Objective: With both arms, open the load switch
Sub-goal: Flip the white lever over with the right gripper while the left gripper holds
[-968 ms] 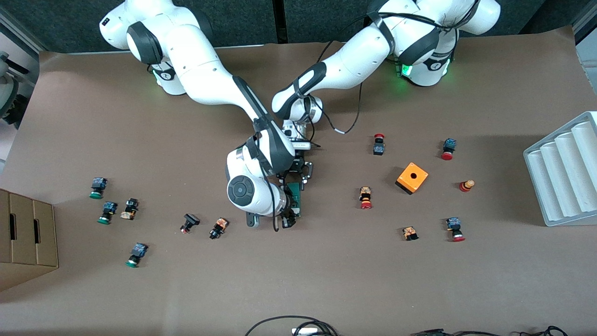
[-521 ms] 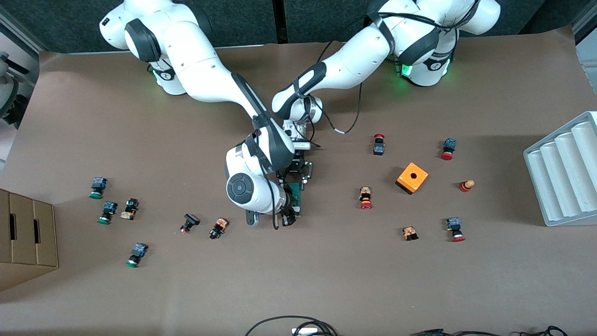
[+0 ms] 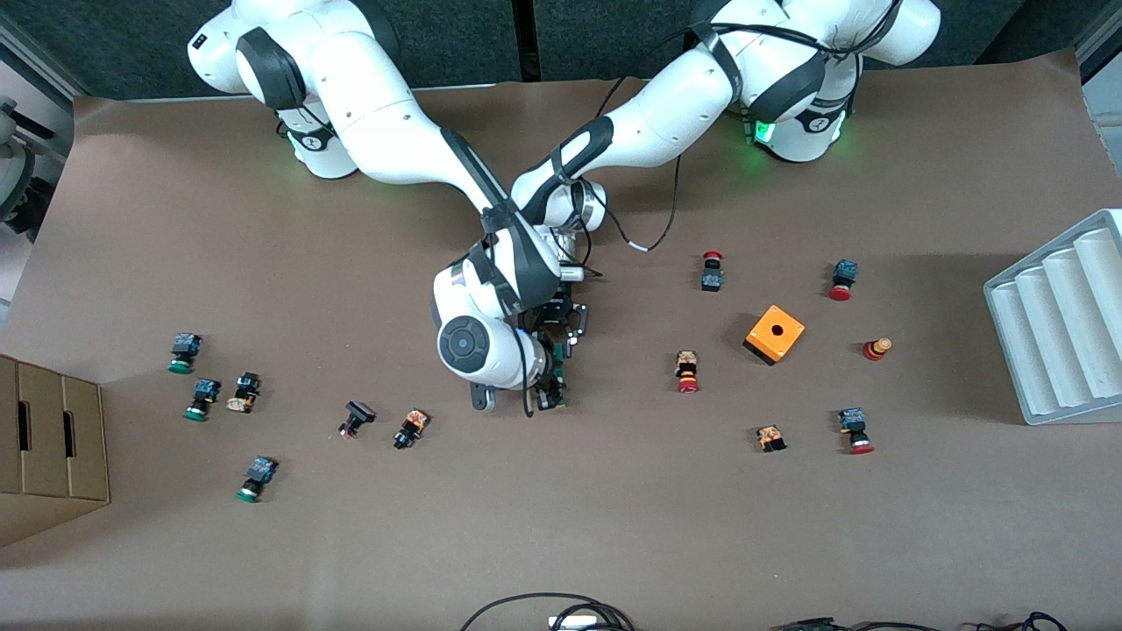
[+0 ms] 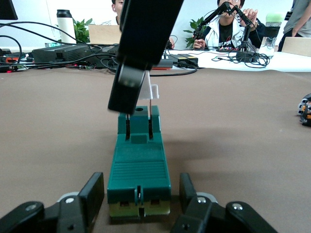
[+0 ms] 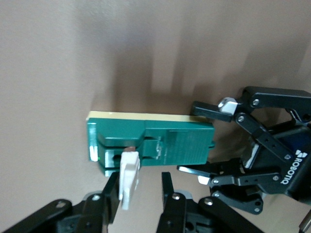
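The dark-green load switch (image 3: 556, 364) (image 4: 139, 165) (image 5: 165, 141) lies flat at the middle of the table, on a pale base. My left gripper (image 3: 565, 326) (image 4: 141, 183) (image 5: 188, 138) is low over the end of the switch nearer the robots' bases, its fingers open on both sides of it. My right gripper (image 3: 543, 399) (image 5: 140, 177) is over the end nearer the front camera. It is open. The white lever piece (image 5: 129, 182) (image 4: 151, 91) stands between its fingers, against one of them and with a gap to the other.
Toward the left arm's end of the table stand an orange box (image 3: 775, 333), red-capped push buttons (image 3: 687, 372) and a white ribbed tray (image 3: 1065, 315). Toward the right arm's end are a black button (image 3: 410, 428), green-capped buttons (image 3: 184, 352) and a cardboard box (image 3: 48, 447).
The right arm's wrist has shifted a little toward the left arm's end and toward the bases, and its gripper has moved with it over the switch's end. The left arm has not moved.
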Tool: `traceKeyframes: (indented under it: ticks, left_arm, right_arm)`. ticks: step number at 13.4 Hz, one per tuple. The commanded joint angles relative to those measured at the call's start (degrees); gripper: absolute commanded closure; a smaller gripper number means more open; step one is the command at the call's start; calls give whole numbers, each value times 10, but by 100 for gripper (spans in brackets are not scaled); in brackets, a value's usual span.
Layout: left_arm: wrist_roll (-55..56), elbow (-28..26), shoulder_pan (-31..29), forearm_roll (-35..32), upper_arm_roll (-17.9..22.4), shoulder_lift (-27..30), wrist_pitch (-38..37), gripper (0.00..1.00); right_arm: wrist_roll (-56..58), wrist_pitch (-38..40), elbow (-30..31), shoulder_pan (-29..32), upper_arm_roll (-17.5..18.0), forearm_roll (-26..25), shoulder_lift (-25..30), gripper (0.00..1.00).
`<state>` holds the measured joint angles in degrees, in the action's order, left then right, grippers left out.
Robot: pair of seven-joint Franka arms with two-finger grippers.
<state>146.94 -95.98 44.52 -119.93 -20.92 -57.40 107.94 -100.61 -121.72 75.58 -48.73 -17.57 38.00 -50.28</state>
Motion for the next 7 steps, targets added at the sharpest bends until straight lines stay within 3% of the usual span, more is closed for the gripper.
traceKeyframes:
  ticks: [1,7]
  left_arm:
    - [12,8,9,-6,7,-9,-7,29]
    - [12,8,9,-6,7,-9,-7,29]
  right_arm:
    - [1,6,23,-3,3,-15,19,60]
    - [14,37,23,11,3,-25,40,59]
